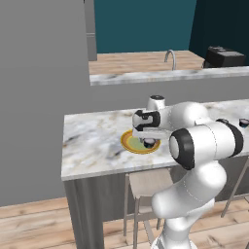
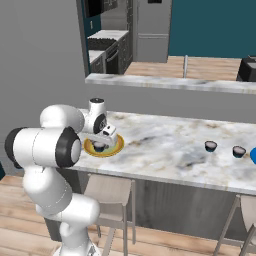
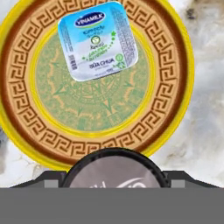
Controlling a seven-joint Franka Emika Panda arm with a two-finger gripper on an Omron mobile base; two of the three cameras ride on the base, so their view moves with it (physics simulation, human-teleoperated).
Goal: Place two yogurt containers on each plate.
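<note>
1. Marbled grey-white stone tops the desk (image 2: 170, 145), which carries all the task's things.
2. On its left end, as the right base view shows it, lies the orange-rimmed plate (image 3: 26, 131) with a key-pattern band and a greenish centre.
3. Hanging over that plate is the pincer (image 2: 101, 142), pointing down, and it grips a dark yogurt cup (image 3: 114, 168) with a pale top, seen at the bottom of the hand view between the fingertips.
4. The held cup sits over the near rim of the plate; whether it touches the plate cannot be told.
5. A pale blue-white yogurt tub (image 3: 98, 40) with a printed foil lid rests flat on the plate's far side, well inside the rim.
6. Two more dark yogurt cups (image 2: 210, 146) (image 2: 239, 151) stand upright on the desk far to the right, near each other but apart.
7. Just beyond them, at the picture's right edge, a sliver of the blue plate (image 2: 253, 156) shows.
8. Under the desk stands a pale stool (image 2: 107, 192).
</note>
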